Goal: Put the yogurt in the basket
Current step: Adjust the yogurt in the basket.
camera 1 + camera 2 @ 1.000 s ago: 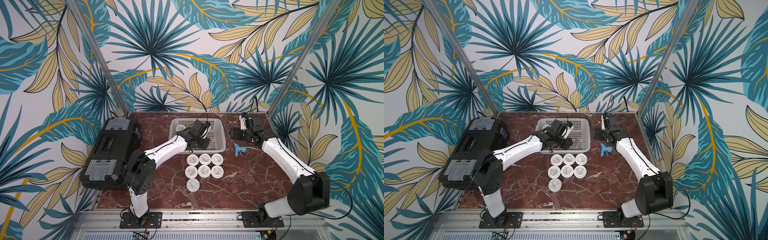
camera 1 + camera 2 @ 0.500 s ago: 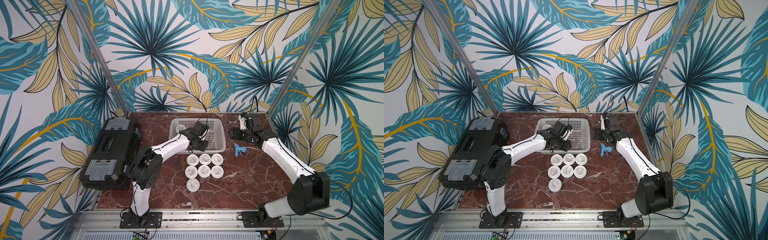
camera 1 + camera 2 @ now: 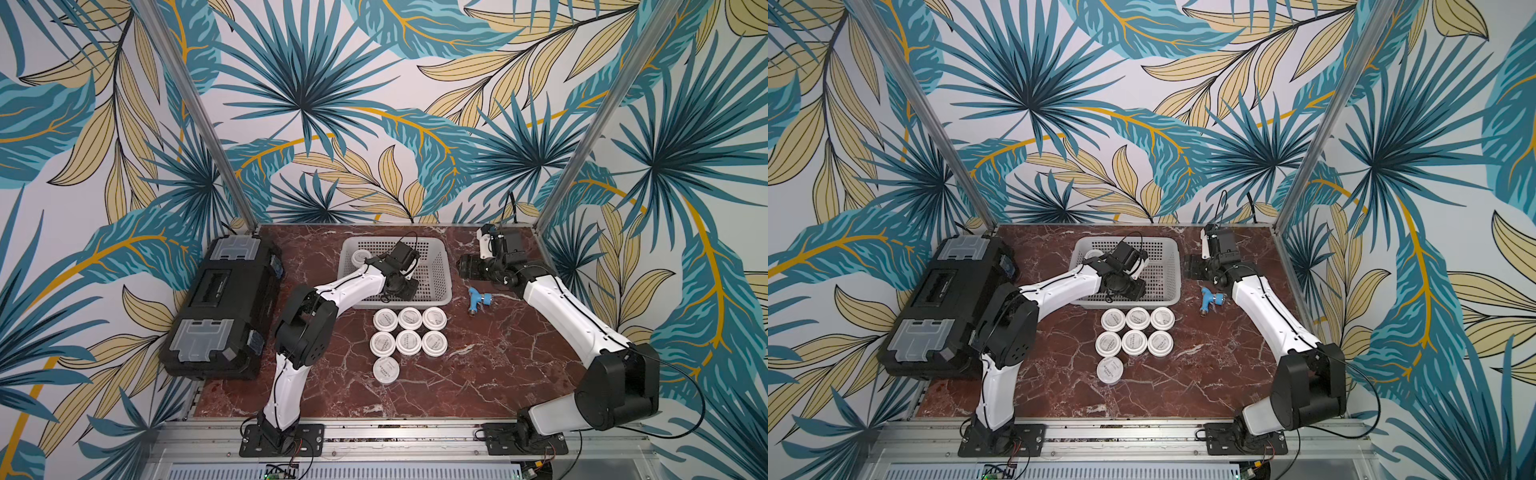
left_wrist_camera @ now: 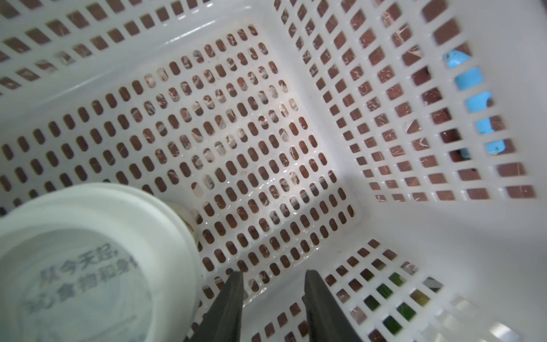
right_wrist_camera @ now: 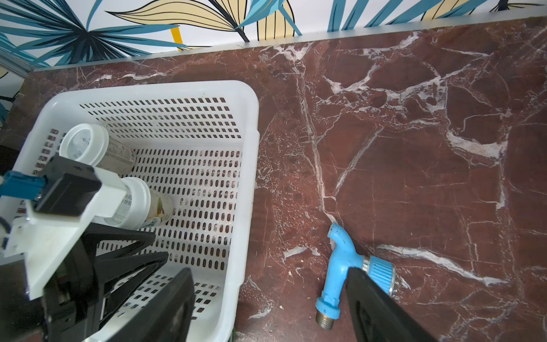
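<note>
The white basket (image 3: pixel 432 257) (image 3: pixel 1167 257) stands at the back middle of the table. My left gripper (image 3: pixel 404 287) (image 3: pixel 1136 286) (image 4: pixel 272 275) reaches down inside it, fingers drawn close together with nothing between them. A yogurt (image 4: pixel 88 260) (image 5: pixel 139 204) stands upright just beside those fingers. Another yogurt (image 3: pixel 359 257) (image 5: pixel 85 145) stands in the basket's far left corner. Several more yogurts (image 3: pixel 409 343) (image 3: pixel 1133 343) stand in rows in front of the basket. My right gripper (image 3: pixel 469 266) (image 5: pixel 269 272) hovers open and empty to the right of the basket.
A black toolbox (image 3: pixel 224 307) (image 3: pixel 942 307) fills the table's left side. A blue tap fitting (image 3: pixel 478 300) (image 5: pixel 340 260) lies on the marble right of the basket, below my right gripper. Metal posts and the wall close off the back.
My left arm's elbow has swung up and toward the table's middle while its gripper stayed in the basket. The right arm has not moved.
</note>
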You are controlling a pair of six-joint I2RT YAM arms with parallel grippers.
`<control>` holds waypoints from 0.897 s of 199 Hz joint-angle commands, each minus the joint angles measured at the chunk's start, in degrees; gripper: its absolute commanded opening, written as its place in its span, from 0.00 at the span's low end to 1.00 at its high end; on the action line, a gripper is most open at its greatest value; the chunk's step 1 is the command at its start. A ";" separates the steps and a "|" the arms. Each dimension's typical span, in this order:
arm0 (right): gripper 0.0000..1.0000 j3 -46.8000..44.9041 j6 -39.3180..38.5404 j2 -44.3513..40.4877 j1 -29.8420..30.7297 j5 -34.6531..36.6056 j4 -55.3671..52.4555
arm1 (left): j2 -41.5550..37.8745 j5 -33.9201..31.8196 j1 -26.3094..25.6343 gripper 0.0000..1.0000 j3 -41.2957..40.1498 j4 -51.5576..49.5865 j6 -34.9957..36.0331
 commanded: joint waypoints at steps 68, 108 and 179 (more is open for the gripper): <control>0.84 -1.57 -0.70 0.70 -0.30 -1.04 1.00 | 3.30 -0.75 1.32 0.38 6.06 -1.73 1.05; 0.84 -1.59 -0.78 0.88 -0.39 -1.12 1.08 | 4.59 -0.73 2.07 0.38 7.17 -2.02 1.29; 0.84 -1.62 -0.79 1.23 -0.48 -1.55 1.23 | 6.73 -0.59 3.04 0.38 8.00 -1.39 1.44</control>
